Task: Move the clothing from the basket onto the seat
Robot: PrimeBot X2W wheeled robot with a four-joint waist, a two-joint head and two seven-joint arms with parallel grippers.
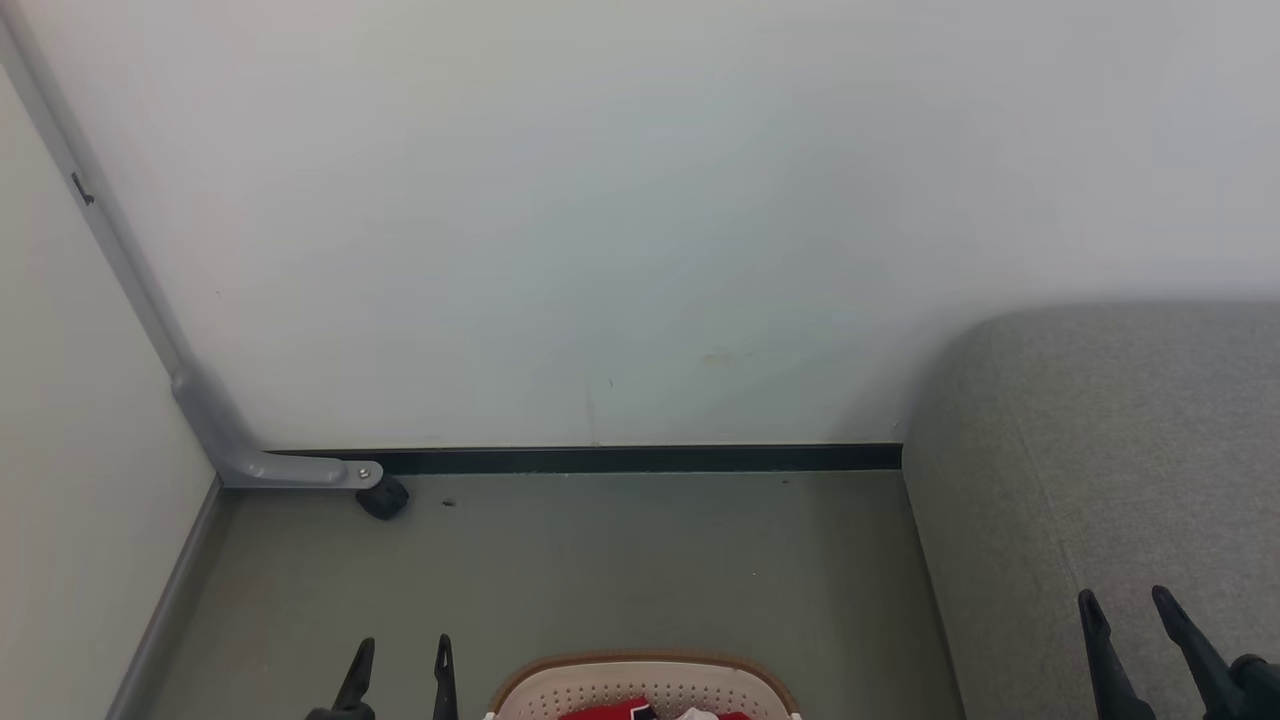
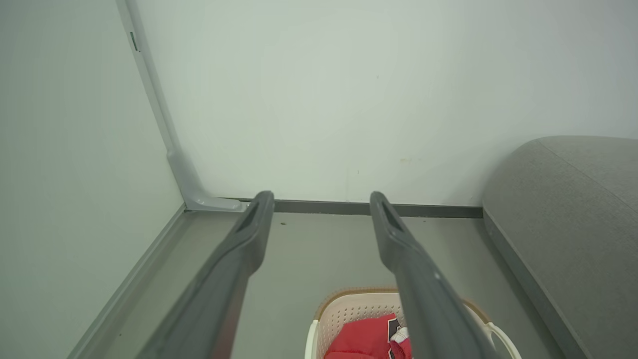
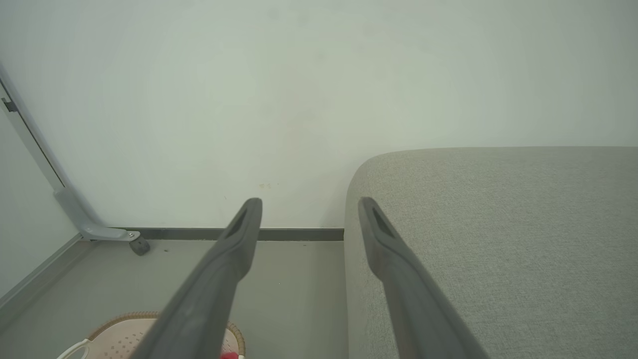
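clothing (image 2: 366, 336) of red fabric, its black-and-white print unreadable, is seen in the oval cream plastic basket (image 1: 640, 661) at 6 o'clock; left gripper (image 1: 405, 645) and right gripper (image 1: 1125, 597) are spread.

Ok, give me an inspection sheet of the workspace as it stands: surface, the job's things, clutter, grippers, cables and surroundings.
Surface: smooth grey floor.
Job's things: basket stands on the floor at the head view's bottom edge, with red clothing inside it; grey seat to its right, no clothing on the part seen.
Clutter: small dark speck on the floor near the wall.
Grippers: left gripper open and empty, left of the basket; right gripper open and empty, in front of the seat.
Cables: nothing seen.
Surroundings: pale wall with dark skirting; grey metal leg with a black castor in the corner.
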